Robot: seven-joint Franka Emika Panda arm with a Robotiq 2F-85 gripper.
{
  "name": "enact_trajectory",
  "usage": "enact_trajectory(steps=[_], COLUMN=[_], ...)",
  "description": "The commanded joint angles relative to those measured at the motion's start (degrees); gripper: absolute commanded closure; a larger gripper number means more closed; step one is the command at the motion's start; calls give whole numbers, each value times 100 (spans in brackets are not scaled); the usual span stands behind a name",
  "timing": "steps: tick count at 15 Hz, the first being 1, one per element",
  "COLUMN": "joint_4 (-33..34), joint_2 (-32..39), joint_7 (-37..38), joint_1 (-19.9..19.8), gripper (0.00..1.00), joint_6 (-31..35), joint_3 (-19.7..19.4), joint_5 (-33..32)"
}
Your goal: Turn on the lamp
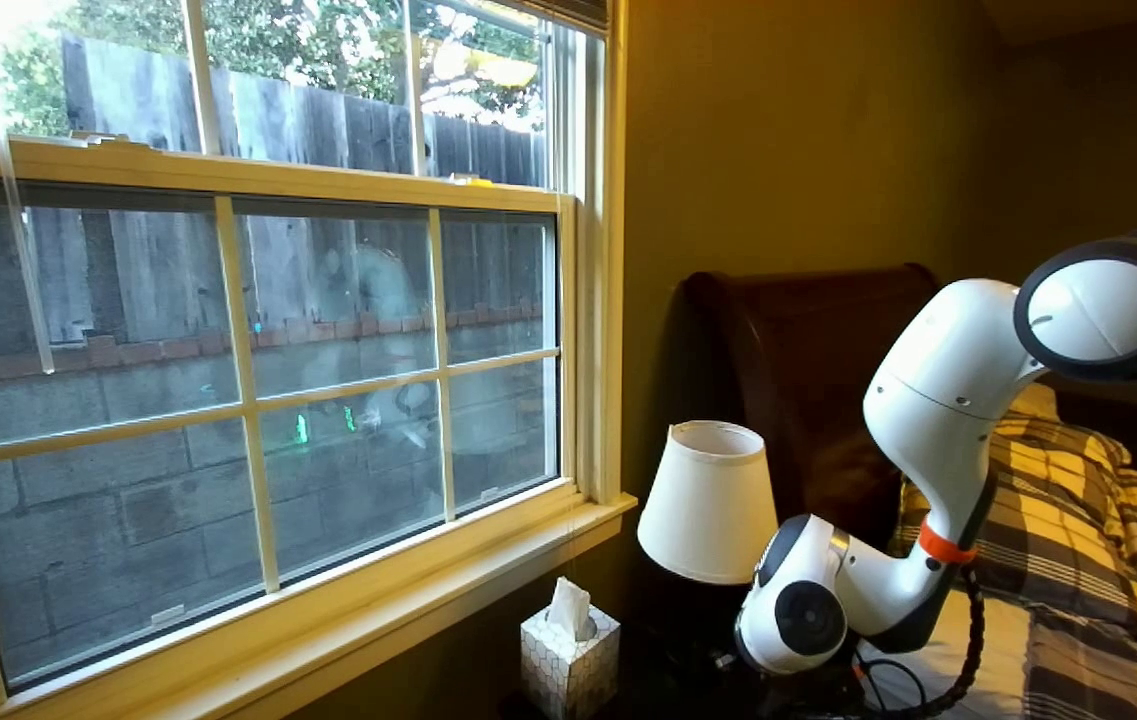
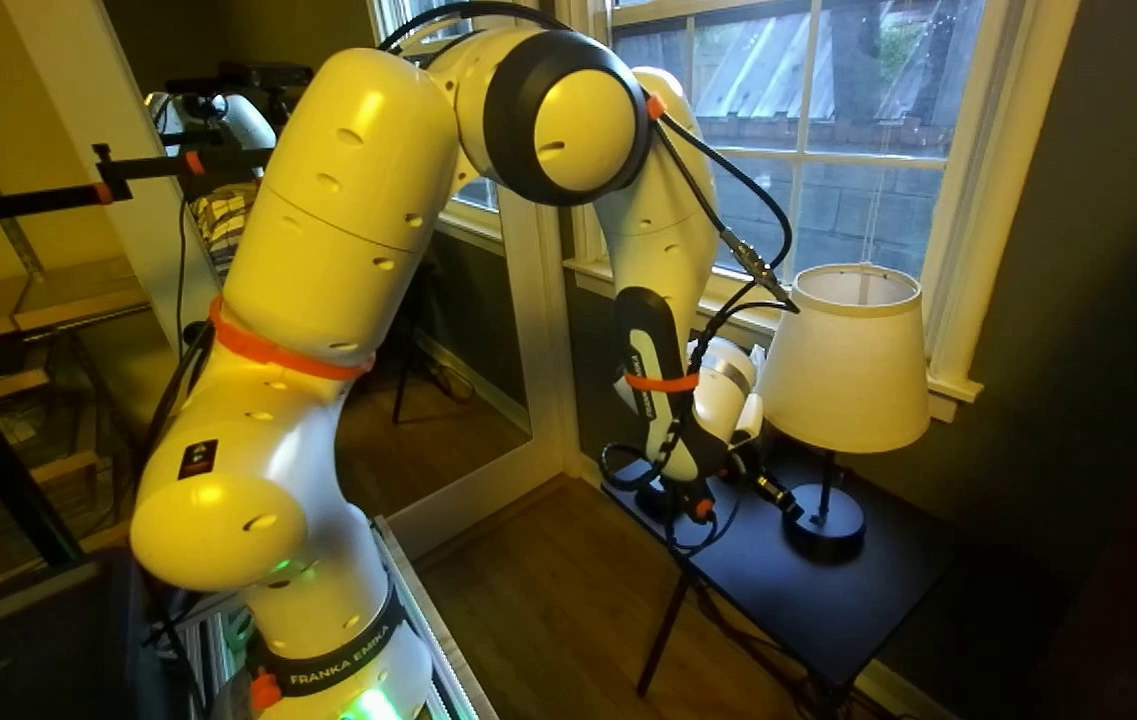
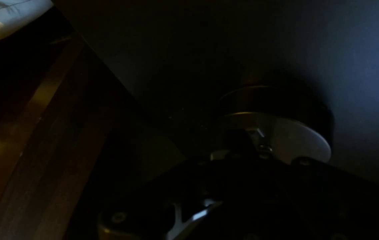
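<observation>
The lamp has a cream-white tapered shade (image 1: pixel 708 510) and stands upright on a dark table; the shade looks unlit. An exterior view also shows the lamp (image 2: pixel 848 370), with its thin stem and round dark base (image 2: pixel 833 512). My gripper (image 2: pixel 790 508) is low over the table with its fingertips at the near edge of the base, below the shade. In the wrist view the gripper (image 3: pixel 241 143) is very dark; its fingers come together in front of the round base (image 3: pixel 301 140). It looks shut, with nothing visible held. Whether the tips touch the base cannot be told.
A tissue box (image 1: pixel 570 665) stands on the table (image 2: pixel 778 580) beside the lamp. The window sill (image 1: pixel 488 580) runs behind. A dark wooden headboard (image 1: pixel 818 370) and bed (image 1: pixel 1078 540) lie beside the table. Loose cables (image 2: pixel 673 480) hang from the arm near the table's edge.
</observation>
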Motion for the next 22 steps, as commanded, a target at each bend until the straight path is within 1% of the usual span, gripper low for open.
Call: enact_trajectory(steps=[1, 6, 15, 16, 17, 22], joint_4=[126, 219, 382, 387, 319, 325], joint_2=[117, 154, 327, 326, 203, 199], joint_7=[435, 736, 1465, 1491, 1203, 1197], joint_1=[185, 217, 177, 152, 216, 225], gripper=[100, 100, 100, 100, 100, 99], joint_6=[32, -101, -335, -240, -200, -201], joint_3=[-153, -201, -172, -161, -221, -225], joint_5=[-382, -704, -1446, -1434, -1190, -1189])
